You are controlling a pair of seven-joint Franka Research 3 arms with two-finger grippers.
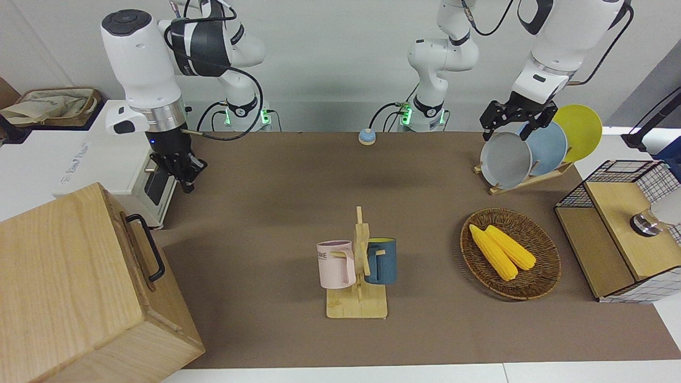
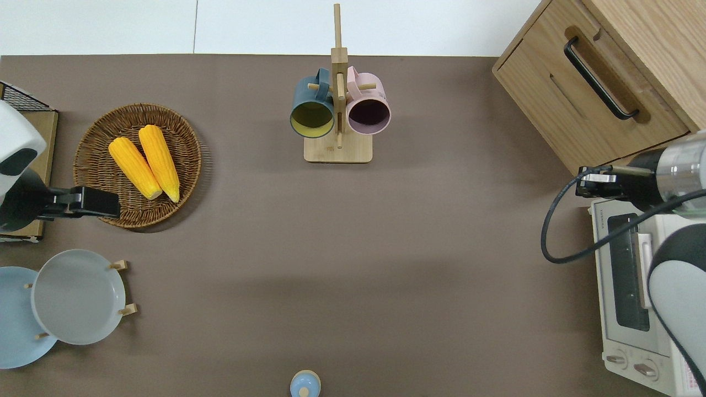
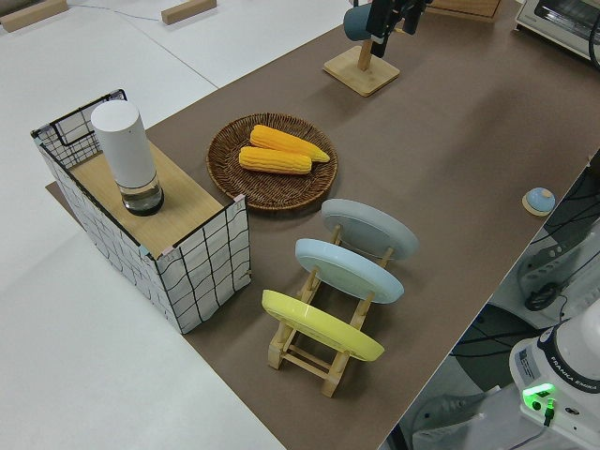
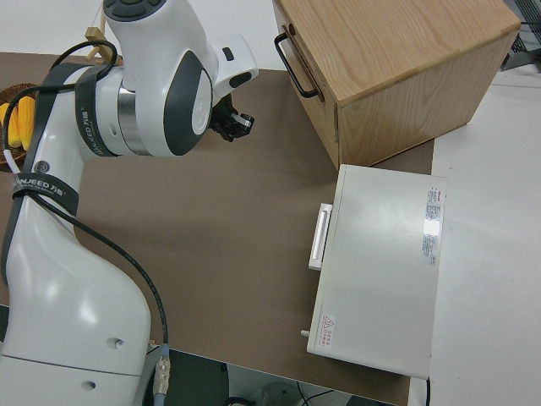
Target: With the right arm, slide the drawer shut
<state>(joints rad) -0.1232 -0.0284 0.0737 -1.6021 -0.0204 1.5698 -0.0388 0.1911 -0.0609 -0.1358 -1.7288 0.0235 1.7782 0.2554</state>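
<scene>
Over the surface (image 1: 298, 175), between toaster oven (image 1: 133, 175) and wooden box (image 1: 69, 287): right tool (image 1: 183, 170), fingers closed, empty. Drawer (image 2: 593, 105): flush in box, handle (image 2: 598, 77) free. Left arm parked.

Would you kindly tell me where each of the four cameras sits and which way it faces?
Front view: across the table, facing both arms; right gripper near the toaster oven.
Overhead view: straight down; both wrists enter at the edges, drawer at the top.
Left side view: raised at the left arm's end, over the plate rack.
Right side view: above the right arm.
Front and overhead share the mug tree.
</scene>
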